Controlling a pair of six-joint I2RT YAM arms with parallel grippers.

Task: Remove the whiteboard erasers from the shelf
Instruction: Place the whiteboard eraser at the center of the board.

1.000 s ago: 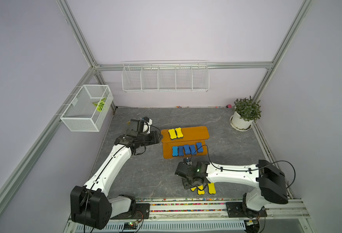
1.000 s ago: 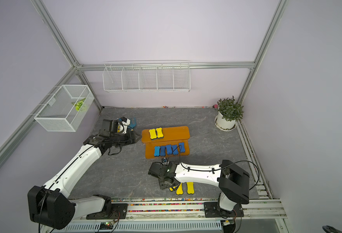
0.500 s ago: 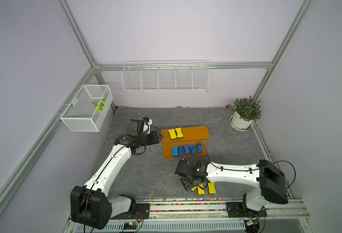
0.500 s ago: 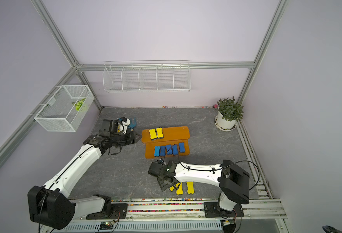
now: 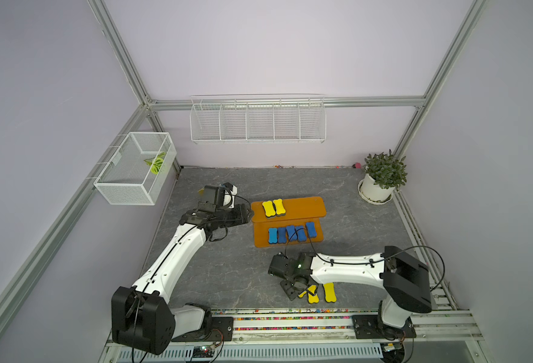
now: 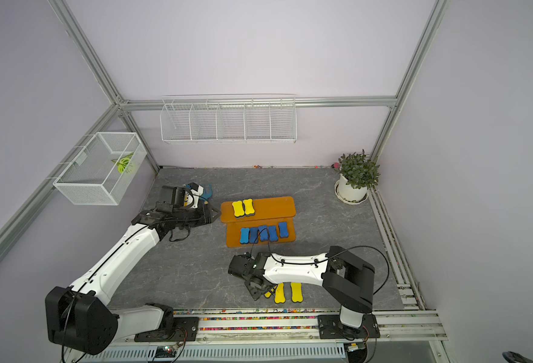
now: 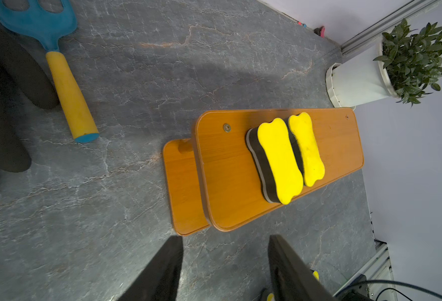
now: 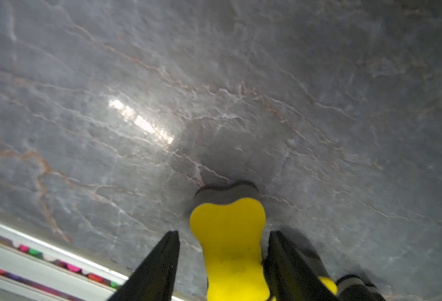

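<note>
The shelf [image 5: 306, 207] stands near the middle of the grey marbled table [image 5: 227, 267]. In both top views, two yellow erasers [image 5: 274, 208] lie side by side and touching toward the left end of its upper board. Five blue erasers [image 5: 290, 234] sit in a row on the lower board. The left gripper [image 7: 225, 239] hovers just beside the left end of the upper board, pointing at it, its jaws apart with nothing between them. Off the shelf, near the front edge of the table, two loose yellow erasers [image 5: 329, 291] lie flat close together. A third yellow eraser [image 8: 230, 260] lies beside them between the fingers of the right gripper [image 8: 223, 235]. The right wrist view shows those jaws spread around it, with a clear gap on one side; whether the other finger touches it cannot be told. A blue-and-yellow garden fork [image 7: 68, 96] lies on the table by the left arm. A potted plant [image 5: 381, 179] stands in the far right corner.
</note>
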